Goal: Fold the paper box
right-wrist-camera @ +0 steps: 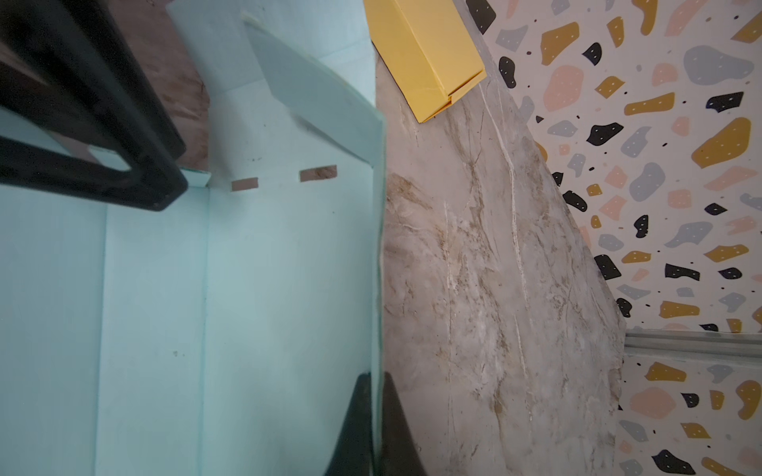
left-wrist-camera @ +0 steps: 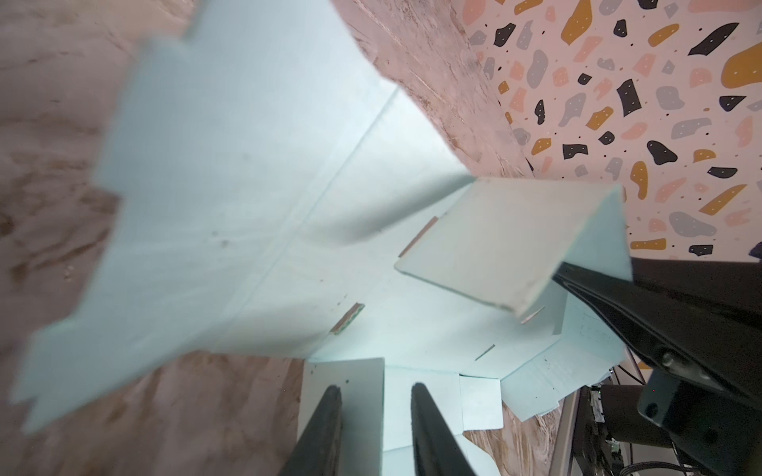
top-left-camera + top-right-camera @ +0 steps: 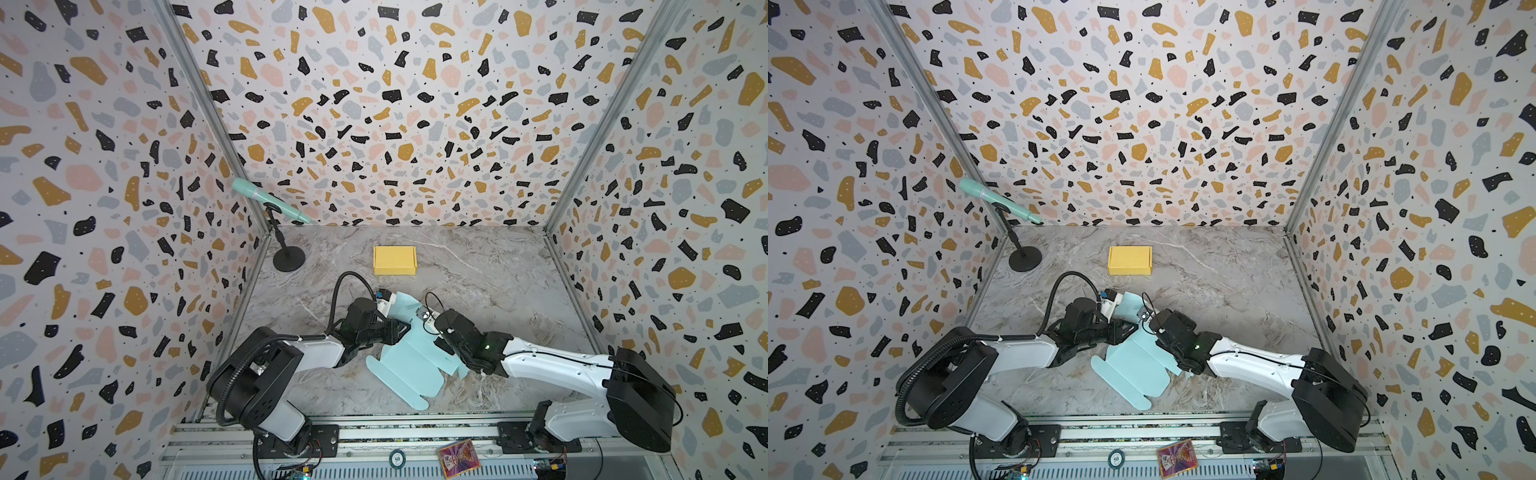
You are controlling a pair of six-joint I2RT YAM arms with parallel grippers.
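Pinching the long side wall (image 1: 377,247) of the pale blue paper box (image 3: 409,361), the right gripper (image 1: 376,377) is sitting fully closed on that thin edge. The wall is standing upright off the marble table (image 3: 498,282) — judging by the task, it is being held up so the end panels can be tucked against it. Across the sheet, the left gripper (image 2: 377,389) is hovering with its jaws partly apart, straddling a small corner flap (image 2: 363,379). The gap is far wider than the paper, so it is not clamping anything, and it is probably lining up to nudge that flap inward. The paper box is lying between the two arms near the front of the table in both top views, mostly flat. Its rounded lid end is pointing toward the rail, and one end panel (image 2: 495,247) is lifting at a crease. It is not yet forming a container and is carrying nothing. Farther back, well apart, a yellow box (image 3: 395,260) is sitting folded and closed — whatever may be inside it is hidden.
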